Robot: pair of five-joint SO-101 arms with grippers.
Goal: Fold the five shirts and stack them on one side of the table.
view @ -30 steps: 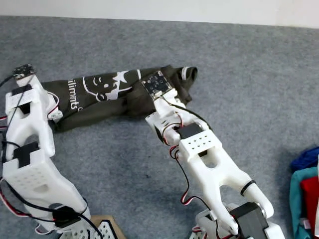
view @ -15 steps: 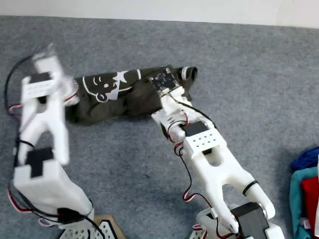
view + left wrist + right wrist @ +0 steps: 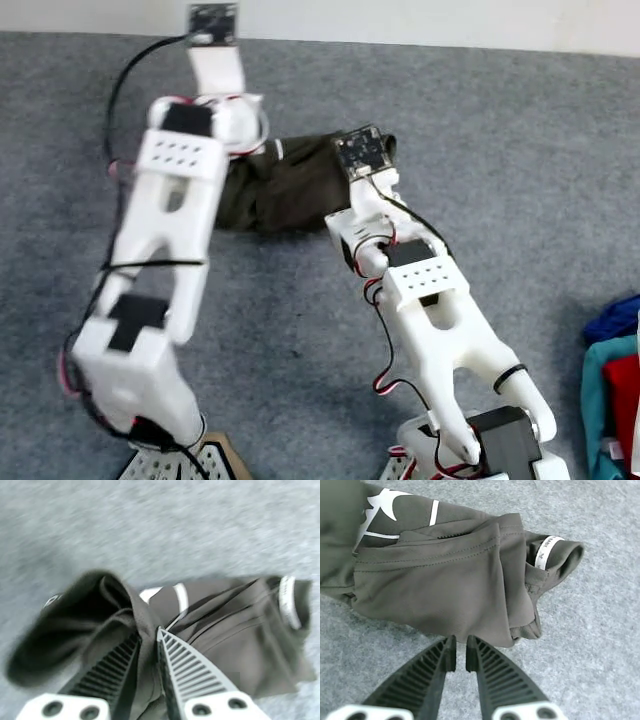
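Table (image 3: 520, 150): grey, with the dark shirt (image 3: 290, 190) lying mid-table towards the far side, half bundled.
Stack (image 3: 615, 380): folded shirts at the right edge, well apart.
Big risk: the lifted end could land crooked and bunch up, since the cloth already hangs in loose folds.
Small risk: the pinch is on a thin ridge of cloth, so one tug could pull it free.
Left arm (image 3: 165, 230): stretched far forward, over the shirt's left end.
Right arm (image 3: 430, 300): reaching in, wrist above the shirt's near edge.
Left pincer (image 3: 148, 632): clamped on a raised fold of shirt.
Right pincer (image 3: 460, 641): all but closed, empty, tips just beside the hem.
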